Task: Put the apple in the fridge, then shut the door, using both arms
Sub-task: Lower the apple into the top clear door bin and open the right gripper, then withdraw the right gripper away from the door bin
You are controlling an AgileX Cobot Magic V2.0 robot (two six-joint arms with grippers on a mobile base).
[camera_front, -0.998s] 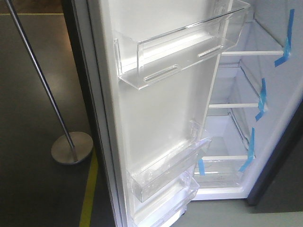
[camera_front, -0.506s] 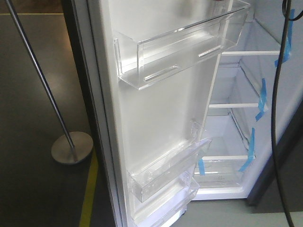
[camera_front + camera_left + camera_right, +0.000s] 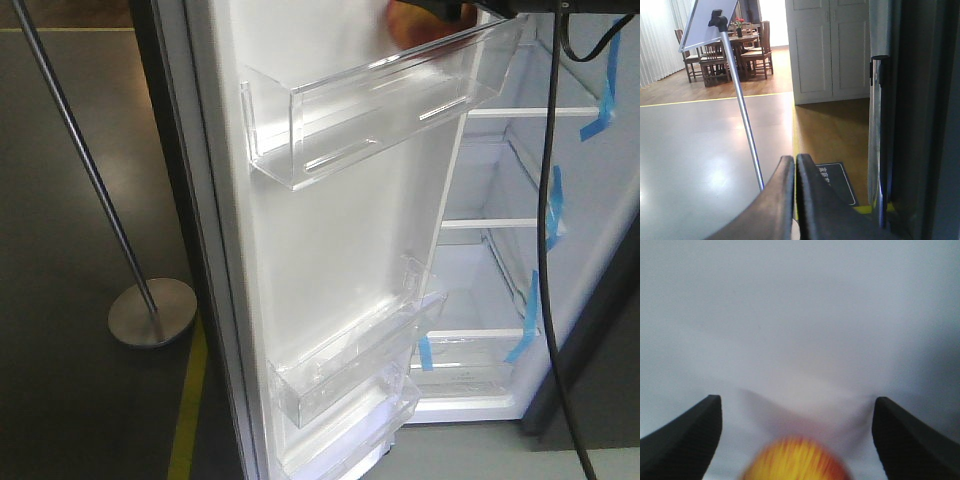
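Door swung open, white inner face toward front camera, clear top bin high on it and lower bins near its foot. Fridge compartment exposed beyond, with white shelves and strips of blue tape along right wall. Apple at very top edge of front view, just above rear rim of top bin, only partly in frame. Right gripper spread wide: in wrist view, apple blurred low at centre between fingers, clear of both, nothing clamped, plain white surface behind. Left gripper fully closed, tips pressed together, nothing between them, beside dark outer edge of fridge. Black cable hanging in front of compartment. Steel pole on round base standing left of door, near yellow line on floor.
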